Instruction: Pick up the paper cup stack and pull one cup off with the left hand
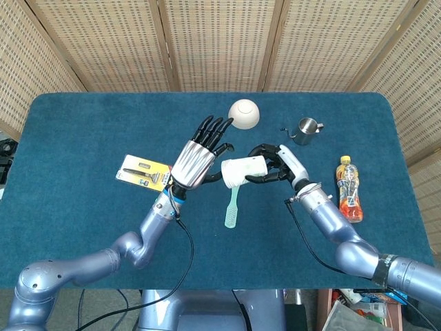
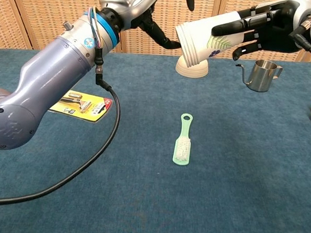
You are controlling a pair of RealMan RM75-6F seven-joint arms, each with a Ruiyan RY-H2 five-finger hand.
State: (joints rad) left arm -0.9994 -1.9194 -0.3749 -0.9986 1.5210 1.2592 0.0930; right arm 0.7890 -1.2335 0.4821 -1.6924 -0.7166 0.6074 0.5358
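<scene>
Above blue table [image 1: 83, 124], right robot hand [image 1: 275, 165] grips cup stack [image 1: 242, 170].

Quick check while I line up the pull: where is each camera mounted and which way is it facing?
Head view: high up, looking steeply down on the table; shows both forearms, the left hand and the right hand holding the paper cup stack.
Chest view: low at the table's near edge, looking forward and down across it toward the screen; left forearm looms large.
Shared: cup stack, green brush, bowl, pitcher.
</scene>
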